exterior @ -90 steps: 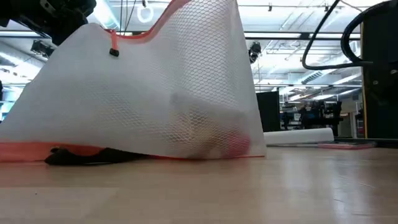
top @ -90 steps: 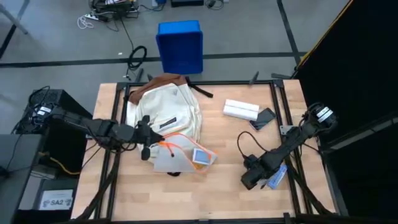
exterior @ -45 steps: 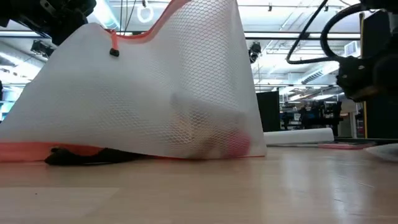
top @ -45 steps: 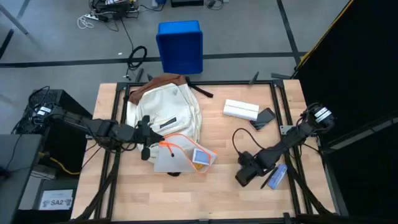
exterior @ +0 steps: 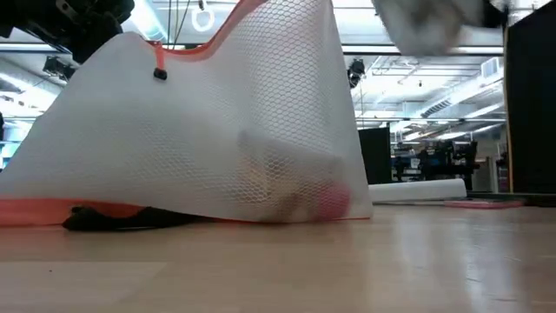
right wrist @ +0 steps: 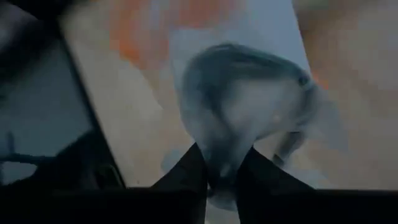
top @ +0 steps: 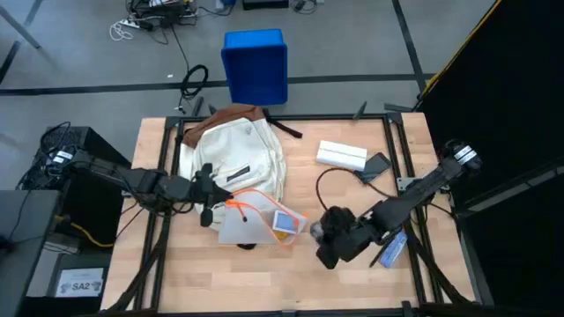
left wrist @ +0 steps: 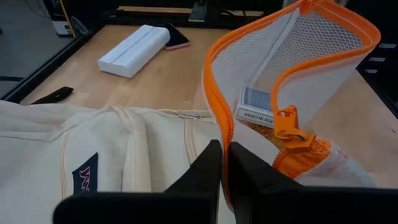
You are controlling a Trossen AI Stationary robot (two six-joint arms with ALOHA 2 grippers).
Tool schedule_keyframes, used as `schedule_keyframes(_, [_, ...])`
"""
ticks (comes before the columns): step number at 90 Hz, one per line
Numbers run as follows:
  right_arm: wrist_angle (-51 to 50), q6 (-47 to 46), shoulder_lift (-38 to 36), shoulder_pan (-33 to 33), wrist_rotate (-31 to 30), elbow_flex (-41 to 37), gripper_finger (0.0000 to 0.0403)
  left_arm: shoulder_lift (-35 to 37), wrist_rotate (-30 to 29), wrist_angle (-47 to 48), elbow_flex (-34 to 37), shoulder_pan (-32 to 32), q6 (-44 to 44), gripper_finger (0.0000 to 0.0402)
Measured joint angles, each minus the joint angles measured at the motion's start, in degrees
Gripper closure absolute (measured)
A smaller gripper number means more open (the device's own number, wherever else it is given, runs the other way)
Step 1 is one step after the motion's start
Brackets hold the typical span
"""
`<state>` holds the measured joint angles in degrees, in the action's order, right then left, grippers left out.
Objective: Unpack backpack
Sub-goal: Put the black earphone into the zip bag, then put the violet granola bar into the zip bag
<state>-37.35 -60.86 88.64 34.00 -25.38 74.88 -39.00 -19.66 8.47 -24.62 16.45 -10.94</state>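
Swinging toward nine o'clock across the table, the right gripper has closed much of its distance to the pouch over the past second, while the left arm has not shifted. Seen from its wrist camera, the right gripper's fingers are pinched on a pale, crumpled, translucent thing, too blurred to name.

The backpack lies flat at the table's ten o'clock, its long axis running from twelve to six, brown base at the far end. The left gripper sits just at its six o'clock edge, fingers clamped narrow on the orange rim of the mesh pouch, which rests against the pack's front. A card box shows inside the pouch.

From the right gripper, the backpack lies toward ten o'clock, beyond the pouch; the left arm is plainly the nearer of the two. A white box and a phone lie apart at two o'clock, a blue packet near four. By these signs, unpacking is partly done, and the right gripper's held thing looks next to be brought to the pouch.
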Motion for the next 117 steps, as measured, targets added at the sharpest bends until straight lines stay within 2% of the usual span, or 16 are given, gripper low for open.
schedule_keyframes(7, [4.4, 9.1, -0.1, -0.7, -3.7, 4.0, 0.0381, 0.0, 0.0, 0.0, 0.0, 0.0, 0.1, 0.0402])
schedule_keyframes(14, [13.2, 19.6, 0.1, -2.5, -3.8, 6.0, 0.0377, 0.0, 0.0, -0.1, 0.0, 0.0, 0.1, 0.0402])
schedule_keyframes(22, [23.1, 30.6, 0.8, -5.7, 0.3, 6.0, 0.0369, 0.0, 0.0, -0.4, 0.0, 0.0, 0.3, 0.0402])
schedule_keyframes(28, [25.5, 35.0, 1.4, -8.2, 4.8, 6.0, 0.0371, 0.0, 0.0, -0.4, 0.0, 0.0, 0.3, 0.0402])
schedule_keyframes(47, [26.0, 36.6, 5.6, -17.0, 17.0, 5.9, 0.038, 0.0, 0.0, -0.3, 0.0, 0.0, 0.3, 0.0402])
schedule_keyframes(55, [26.1, 35.9, 6.7, -19.2, 22.1, 6.0, 0.036, 0.0, 0.0, 0.2, 0.0, 0.0, 0.3, 0.0402])
schedule_keyframes(66, [24.1, 35.0, 7.4, -20.9, 26.0, 6.0, 0.032, 0.0, 0.0, 0.4, 0.0, 0.0, 0.2, 0.0402])
schedule_keyframes(97, [20.5, 36.6, 7.4, -22.1, 28.0, 6.0, 0.0243, 0.0, 0.0, 0.5, 0.0, 0.0, 0.0, 0.0402])
schedule_keyframes(117, [19.1, 36.5, 7.4, -22.4, 27.9, 6.0, 0.0208, 0.0, 0.0, 0.3, 0.0, 0.0, 0.0, 0.0402])
